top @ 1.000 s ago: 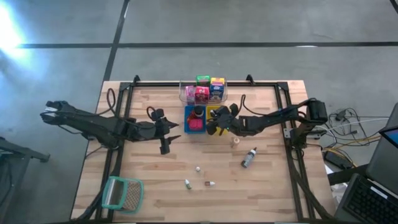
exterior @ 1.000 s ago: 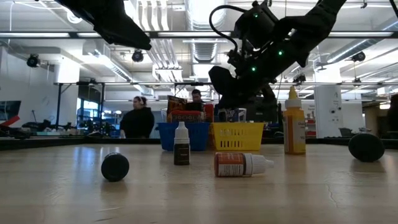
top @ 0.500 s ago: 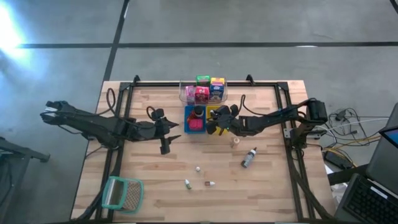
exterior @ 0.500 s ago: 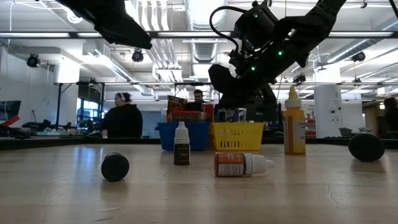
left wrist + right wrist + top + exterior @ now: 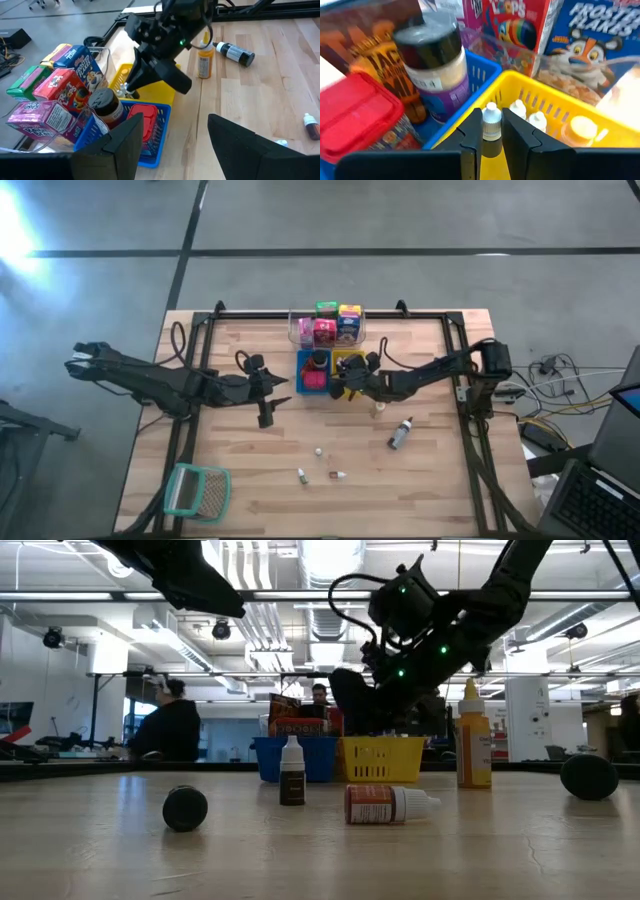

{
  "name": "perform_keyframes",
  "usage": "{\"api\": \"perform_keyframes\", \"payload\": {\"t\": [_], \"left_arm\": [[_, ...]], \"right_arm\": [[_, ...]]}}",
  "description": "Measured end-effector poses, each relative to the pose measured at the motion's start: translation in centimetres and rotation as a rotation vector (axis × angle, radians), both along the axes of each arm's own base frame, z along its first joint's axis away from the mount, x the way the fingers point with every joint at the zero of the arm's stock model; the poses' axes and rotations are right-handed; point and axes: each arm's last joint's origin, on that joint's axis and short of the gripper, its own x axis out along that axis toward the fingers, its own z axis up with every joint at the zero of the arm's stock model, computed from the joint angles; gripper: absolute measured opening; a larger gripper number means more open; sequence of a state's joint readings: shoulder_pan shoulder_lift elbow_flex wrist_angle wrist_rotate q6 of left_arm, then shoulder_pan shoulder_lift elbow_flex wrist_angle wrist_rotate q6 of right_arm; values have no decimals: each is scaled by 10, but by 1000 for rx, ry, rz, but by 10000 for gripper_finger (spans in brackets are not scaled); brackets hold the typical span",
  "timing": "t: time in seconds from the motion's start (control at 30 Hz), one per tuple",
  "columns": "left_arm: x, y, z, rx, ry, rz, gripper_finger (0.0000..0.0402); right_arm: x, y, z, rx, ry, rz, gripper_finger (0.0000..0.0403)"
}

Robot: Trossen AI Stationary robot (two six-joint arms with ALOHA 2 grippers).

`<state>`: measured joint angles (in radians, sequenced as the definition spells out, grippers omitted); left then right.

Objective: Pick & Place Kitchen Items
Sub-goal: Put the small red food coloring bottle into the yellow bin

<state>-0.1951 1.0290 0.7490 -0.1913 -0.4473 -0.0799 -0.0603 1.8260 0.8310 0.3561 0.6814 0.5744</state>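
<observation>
Gripping 1 small white-capped bottle (image 5: 491, 121) between its 2 nearly closed fingers (image 5: 470, 135), the right gripper (image 5: 491, 137) hovers over the yellow tray (image 5: 555, 107); the left gripper (image 5: 172, 145) is parted, empty.

Arm and gripper posture, both arms raised above the tabletop.

The right arm (image 5: 440, 367) reaches in from its side toward the centre; the right gripper (image 5: 492, 131) tilts downward, jaws closed on a small white-capped bottle (image 5: 491, 121). The left arm (image 5: 160, 383) extends inward from its side, wrist tilted downward; the left gripper (image 5: 266, 417) hangs clear of the tabletop, jaws parted and holding nothing.
</observation>
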Motion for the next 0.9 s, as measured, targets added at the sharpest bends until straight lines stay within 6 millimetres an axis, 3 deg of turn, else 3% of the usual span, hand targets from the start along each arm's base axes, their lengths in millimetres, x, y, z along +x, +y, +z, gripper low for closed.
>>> {"api": "perform_keyframes", "payload": {"t": [0.33,0.9], "left_arm": [[0,0,0,-1,-1,1,227],[0,0,1,-11,-11,4,227]], "right_arm": [[2,-10,-14,3,3,-34,52],[2,-14,-16,48,-24,-45,47]]}}
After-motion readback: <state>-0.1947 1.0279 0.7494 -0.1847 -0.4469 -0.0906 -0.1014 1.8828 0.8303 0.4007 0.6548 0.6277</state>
